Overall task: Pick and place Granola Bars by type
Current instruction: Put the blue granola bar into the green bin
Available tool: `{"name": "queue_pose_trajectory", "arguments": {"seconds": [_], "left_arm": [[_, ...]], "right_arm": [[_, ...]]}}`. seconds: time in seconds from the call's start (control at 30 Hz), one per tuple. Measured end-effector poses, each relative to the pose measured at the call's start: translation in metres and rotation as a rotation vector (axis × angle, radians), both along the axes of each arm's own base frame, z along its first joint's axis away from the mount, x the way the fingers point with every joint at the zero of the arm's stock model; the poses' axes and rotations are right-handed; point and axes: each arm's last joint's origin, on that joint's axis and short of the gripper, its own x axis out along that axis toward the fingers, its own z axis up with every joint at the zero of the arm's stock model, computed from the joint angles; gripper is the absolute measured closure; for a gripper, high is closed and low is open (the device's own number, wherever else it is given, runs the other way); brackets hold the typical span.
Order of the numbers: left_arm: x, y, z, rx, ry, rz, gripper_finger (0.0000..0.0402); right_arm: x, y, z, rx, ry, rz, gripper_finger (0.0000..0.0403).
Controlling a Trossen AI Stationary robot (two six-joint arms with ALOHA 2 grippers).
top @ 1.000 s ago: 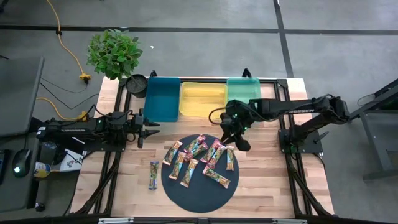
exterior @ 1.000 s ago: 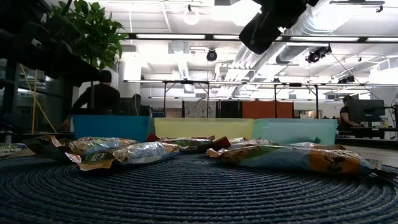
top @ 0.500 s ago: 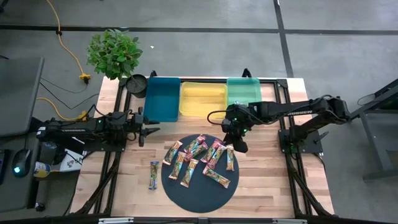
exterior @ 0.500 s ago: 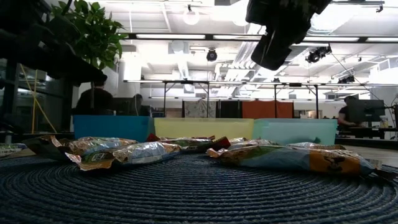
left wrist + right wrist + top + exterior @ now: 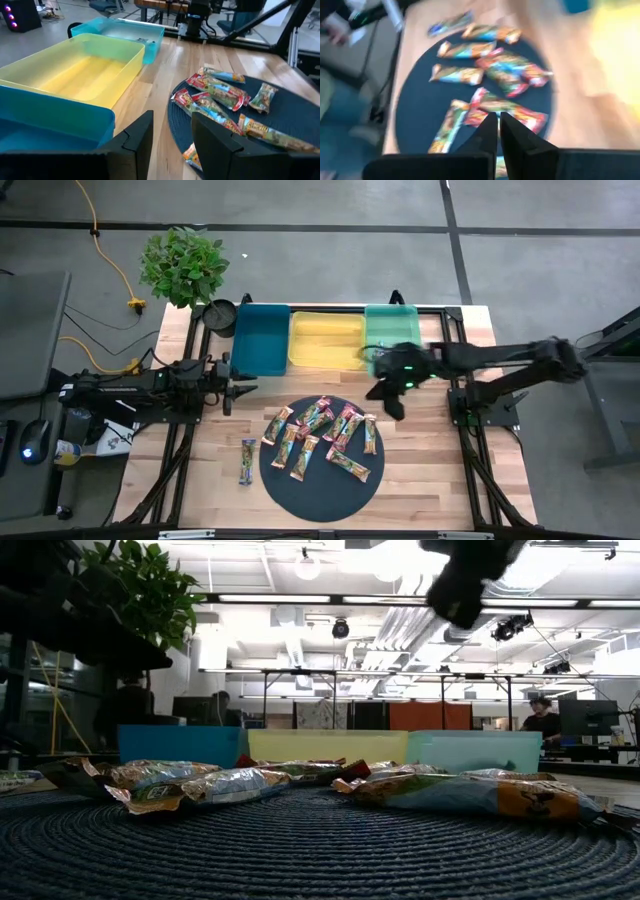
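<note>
Several granola bars (image 5: 318, 435) in shiny wrappers lie flat and scattered on a dark round mat (image 5: 320, 492). They also show in the right wrist view (image 5: 490, 75) and the left wrist view (image 5: 220, 95). One more bar (image 5: 247, 461) lies on the wood left of the mat. My right gripper (image 5: 393, 406) hangs above the table at the mat's far right rim, shut (image 5: 498, 127) with nothing between its fingers. My left gripper (image 5: 236, 392) waits at the table's left, open (image 5: 172, 137) and holding nothing.
A blue tray (image 5: 262, 338), a yellow tray (image 5: 327, 340) and a green tray (image 5: 392, 330) stand side by side along the far edge. A potted plant (image 5: 183, 265) and a black pot (image 5: 220, 312) sit at the far left corner. Bare wood lies right of the mat.
My right gripper has moved a little from over the mat's right part toward the table's far edge, rolling its wrist as it went. The bars have not moved.
</note>
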Motion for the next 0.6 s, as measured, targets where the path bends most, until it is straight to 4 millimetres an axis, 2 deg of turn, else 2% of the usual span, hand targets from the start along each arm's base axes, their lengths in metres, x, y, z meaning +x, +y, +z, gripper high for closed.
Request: {"name": "queue_pose_trajectory", "arguments": {"seconds": [0.17, 0.27, 0.43, 0.6], "left_arm": [[0.000, 0.000, 0.000, -0.025, -0.006, 0.006, 0.0270], [0.000, 0.000, 0.000, -0.027, -0.006, -0.003, 0.0270], [0.000, -0.001, 0.000, -0.030, -0.006, -0.017, 0.0270], [0.000, 0.000, 0.000, -0.029, -0.005, -0.004, 0.0270]], "right_arm": [[-0.062, 0.003, -0.006, -0.004, -0.222, -0.157, 0.0401], [-0.090, 0.003, -0.018, 0.016, -0.324, -0.197, 0.0402], [-0.119, 0.002, -0.040, 0.017, -0.434, -0.213, 0.0402], [-0.135, 0.002, -0.058, 0.008, -0.516, -0.214, 0.0403]]}}
